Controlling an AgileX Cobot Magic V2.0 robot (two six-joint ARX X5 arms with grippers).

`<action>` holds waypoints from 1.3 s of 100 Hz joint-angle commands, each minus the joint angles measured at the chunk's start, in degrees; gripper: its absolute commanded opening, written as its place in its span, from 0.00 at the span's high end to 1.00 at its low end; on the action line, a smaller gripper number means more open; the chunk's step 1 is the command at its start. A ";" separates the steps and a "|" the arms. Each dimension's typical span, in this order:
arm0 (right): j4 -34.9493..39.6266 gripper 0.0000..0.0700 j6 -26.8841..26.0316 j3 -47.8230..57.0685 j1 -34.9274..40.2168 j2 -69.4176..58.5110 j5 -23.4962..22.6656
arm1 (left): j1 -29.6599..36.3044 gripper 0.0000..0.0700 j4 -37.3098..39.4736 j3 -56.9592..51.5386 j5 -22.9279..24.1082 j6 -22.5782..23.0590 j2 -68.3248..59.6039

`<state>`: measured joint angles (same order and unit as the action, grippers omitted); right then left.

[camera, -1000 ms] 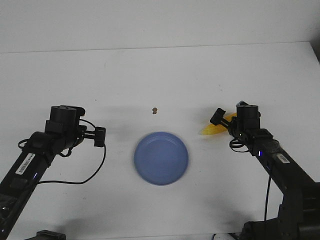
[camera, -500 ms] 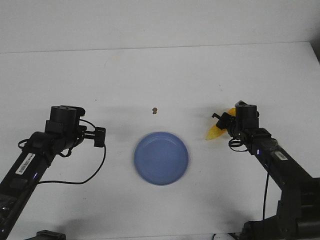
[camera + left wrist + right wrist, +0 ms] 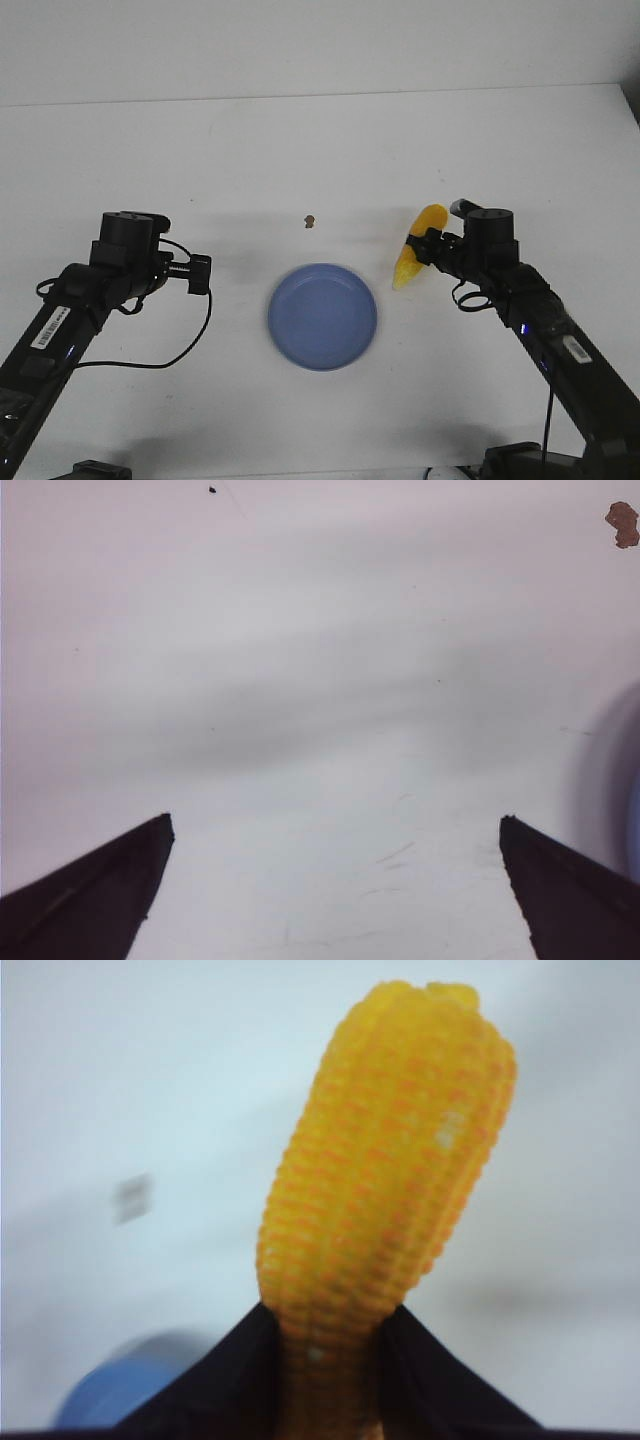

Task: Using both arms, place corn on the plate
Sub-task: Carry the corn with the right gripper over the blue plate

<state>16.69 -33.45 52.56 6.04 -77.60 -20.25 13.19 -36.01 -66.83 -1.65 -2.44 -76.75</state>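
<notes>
The yellow corn is lifted off the table just right of the blue plate, tilted with one end pointing down toward the plate's right rim. My right gripper is shut on it. The right wrist view shows the cob pinched between both black fingers of that gripper, with a slice of the plate below it. To the plate's left, my left gripper hovers low over the table. In the left wrist view it stands open and holds nothing, and the plate's edge barely shows.
A small brown speck lies on the white table behind the plate, also seen as the speck in the left wrist view. A loose black cable hangs from the left arm onto the table.
My right gripper has raised the corn off the table and carried it left toward the plate, tipping it more upright. The left arm has not moved.
</notes>
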 commanded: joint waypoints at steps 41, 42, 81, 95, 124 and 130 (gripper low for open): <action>0.52 0.91 2.01 0.79 23.41 1.77 5.79 | 0.17 0.00 0.09 -0.44 -0.13 -0.17 -0.63; 0.52 0.91 2.03 0.79 23.82 1.53 6.29 | 0.17 0.00 0.09 -0.44 -0.13 -0.17 -0.63; 0.83 0.54 1.27 0.79 28.50 -8.24 8.24 | 0.17 0.00 0.04 -0.44 -0.13 -0.15 -0.63; 1.18 0.28 1.29 0.79 28.50 -8.37 8.31 | 0.17 0.00 0.00 -0.44 -0.13 -0.15 -0.63; 1.38 0.13 0.26 0.79 28.30 -5.55 11.74 | 0.15 0.00 -0.11 -0.44 -0.35 -0.15 -0.61; 1.38 0.13 0.61 0.79 27.61 -3.15 12.00 | 0.15 0.00 -0.11 -0.44 -0.39 -0.15 -0.46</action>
<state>18.76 -32.84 52.56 33.89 -83.33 -8.75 13.19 -36.07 -66.83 -1.80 -2.44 -76.75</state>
